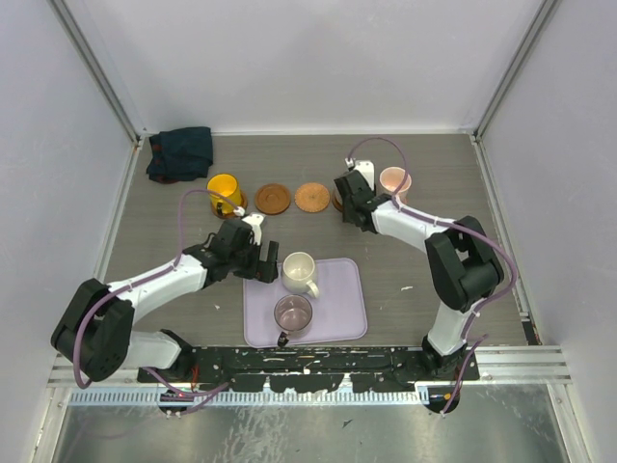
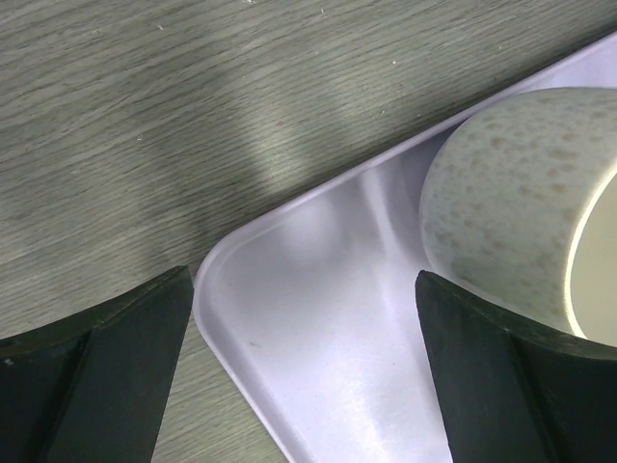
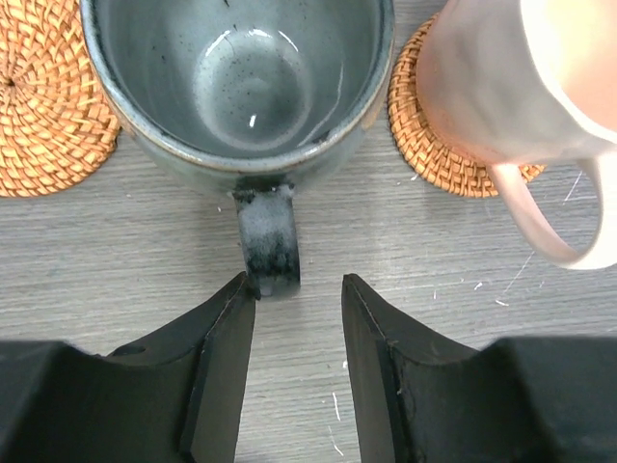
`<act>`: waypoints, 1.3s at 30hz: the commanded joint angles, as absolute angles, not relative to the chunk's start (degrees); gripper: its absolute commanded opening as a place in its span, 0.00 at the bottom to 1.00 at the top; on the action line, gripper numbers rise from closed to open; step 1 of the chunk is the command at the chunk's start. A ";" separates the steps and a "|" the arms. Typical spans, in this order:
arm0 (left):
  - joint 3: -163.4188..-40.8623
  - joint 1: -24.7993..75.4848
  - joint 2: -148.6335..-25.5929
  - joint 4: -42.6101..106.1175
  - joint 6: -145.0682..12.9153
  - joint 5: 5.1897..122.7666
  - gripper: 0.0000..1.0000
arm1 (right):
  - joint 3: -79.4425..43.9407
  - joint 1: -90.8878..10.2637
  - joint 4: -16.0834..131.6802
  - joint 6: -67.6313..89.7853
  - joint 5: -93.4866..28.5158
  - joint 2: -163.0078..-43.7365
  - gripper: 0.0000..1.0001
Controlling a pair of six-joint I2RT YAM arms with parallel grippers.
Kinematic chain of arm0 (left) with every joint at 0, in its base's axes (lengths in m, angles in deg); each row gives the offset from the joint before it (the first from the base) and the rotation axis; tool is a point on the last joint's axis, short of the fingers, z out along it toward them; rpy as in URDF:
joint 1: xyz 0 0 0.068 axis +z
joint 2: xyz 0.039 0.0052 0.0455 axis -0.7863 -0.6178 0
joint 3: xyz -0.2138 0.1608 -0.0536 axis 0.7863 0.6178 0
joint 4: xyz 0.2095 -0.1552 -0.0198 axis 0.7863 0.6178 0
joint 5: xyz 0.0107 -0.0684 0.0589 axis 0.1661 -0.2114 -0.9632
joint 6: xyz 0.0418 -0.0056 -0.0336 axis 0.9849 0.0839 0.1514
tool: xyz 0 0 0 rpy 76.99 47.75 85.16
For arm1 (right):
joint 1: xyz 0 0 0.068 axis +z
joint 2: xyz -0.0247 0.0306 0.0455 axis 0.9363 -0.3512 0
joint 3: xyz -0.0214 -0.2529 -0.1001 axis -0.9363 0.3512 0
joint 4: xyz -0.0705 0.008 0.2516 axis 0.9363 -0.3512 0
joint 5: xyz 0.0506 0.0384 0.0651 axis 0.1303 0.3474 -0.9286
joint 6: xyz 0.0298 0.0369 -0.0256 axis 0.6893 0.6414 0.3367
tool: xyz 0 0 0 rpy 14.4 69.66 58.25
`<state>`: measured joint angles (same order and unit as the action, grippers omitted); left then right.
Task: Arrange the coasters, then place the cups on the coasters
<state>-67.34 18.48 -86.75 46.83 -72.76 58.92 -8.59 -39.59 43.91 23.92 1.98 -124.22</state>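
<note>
Right wrist view: right hand (image 3: 297, 285) parted at the grey-green mug (image 3: 241, 77) handle; left hand (image 2: 304, 289) gapes beside the cream mug (image 2: 511, 183), which likely needs gripping next.

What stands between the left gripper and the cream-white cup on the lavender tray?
Nothing visible does. The left gripper, jaws open, hangs low over a corner of the lavender tray. The cream-white cup stands close by one finger, and only bare tray shows between the fingers.
</note>
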 commanded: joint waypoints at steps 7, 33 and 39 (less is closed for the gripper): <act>-67.94 18.62 -84.92 46.68 -72.98 57.97 1.00 | -3.18 -35.50 45.18 25.71 2.91 -115.76 0.47; -66.37 18.64 -82.96 45.56 -75.05 57.28 0.99 | 0.17 -26.62 49.79 27.11 -3.18 -122.15 0.17; -66.44 18.63 -82.84 45.63 -75.34 57.14 0.99 | -1.57 -22.92 48.40 27.85 -3.94 -125.35 0.15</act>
